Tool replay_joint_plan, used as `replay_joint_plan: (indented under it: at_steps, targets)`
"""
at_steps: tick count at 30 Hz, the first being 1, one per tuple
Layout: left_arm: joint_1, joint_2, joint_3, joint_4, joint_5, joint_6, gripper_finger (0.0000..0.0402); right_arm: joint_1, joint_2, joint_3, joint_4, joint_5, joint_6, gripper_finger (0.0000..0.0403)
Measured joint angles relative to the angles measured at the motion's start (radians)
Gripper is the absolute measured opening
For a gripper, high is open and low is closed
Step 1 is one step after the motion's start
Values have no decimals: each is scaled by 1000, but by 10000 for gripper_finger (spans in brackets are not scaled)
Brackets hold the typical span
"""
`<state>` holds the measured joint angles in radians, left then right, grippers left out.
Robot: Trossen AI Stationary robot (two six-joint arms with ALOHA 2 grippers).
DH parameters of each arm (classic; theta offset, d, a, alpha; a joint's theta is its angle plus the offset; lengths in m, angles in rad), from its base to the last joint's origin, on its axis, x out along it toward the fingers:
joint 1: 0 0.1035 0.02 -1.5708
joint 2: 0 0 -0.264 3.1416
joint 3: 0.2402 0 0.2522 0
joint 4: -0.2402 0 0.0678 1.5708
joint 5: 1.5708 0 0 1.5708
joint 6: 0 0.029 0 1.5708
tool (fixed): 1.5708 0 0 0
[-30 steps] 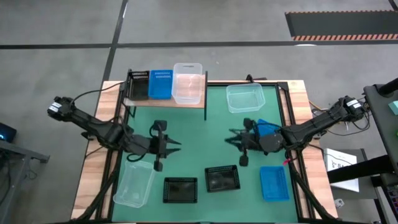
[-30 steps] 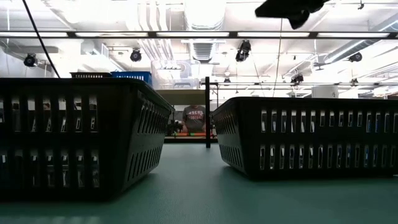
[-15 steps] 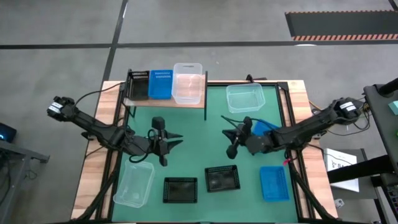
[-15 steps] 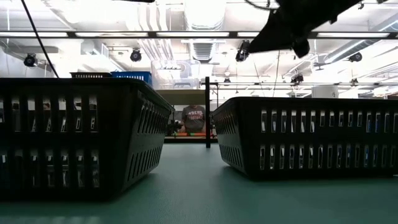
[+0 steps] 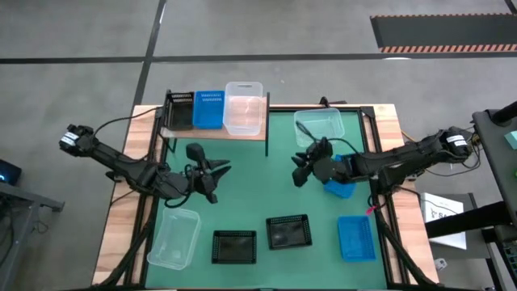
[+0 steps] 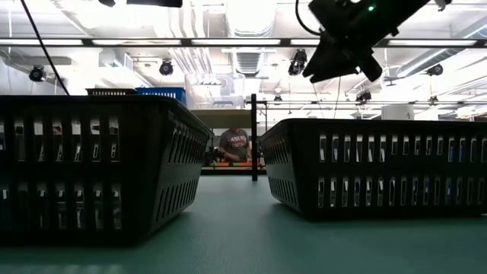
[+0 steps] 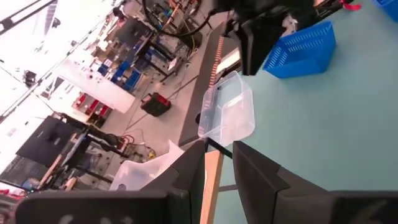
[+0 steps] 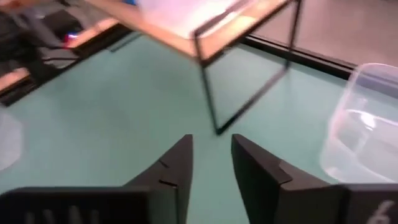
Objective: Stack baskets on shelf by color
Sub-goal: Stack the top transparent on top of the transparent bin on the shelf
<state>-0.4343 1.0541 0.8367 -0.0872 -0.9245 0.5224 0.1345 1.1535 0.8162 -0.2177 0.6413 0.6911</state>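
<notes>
Right claw (image 5: 300,171) moved toward shelf (image 5: 212,130), fingers parted, empty.

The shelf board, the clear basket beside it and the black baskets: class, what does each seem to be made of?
Shelf: probably wood, a light-brown matt board on thin black legs that look like metal.
Clear basket: likely glossy plastic, since the green mat shows through it.
Black baskets: apparently moulded plastic, with dull slotted walls.
</notes>
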Motion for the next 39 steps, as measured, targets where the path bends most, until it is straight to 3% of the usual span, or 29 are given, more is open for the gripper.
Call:
replay_joint_plan:
  at_steps: [7,17,28,39]
  targets:
    - [-1,-104,-53,5,-1,-70,67,-174,8,84,-160,-141,3,160]
    - [-1,-196,-110,0,1,-95,67,-382,81,106,-221,-296,4,169]
    - [0,-223,-113,1,1,-93,67,-501,271,164,-226,-336,-54,169]
    - [0,-214,-113,2,2,-71,67,-521,389,192,-219,-328,-90,156]
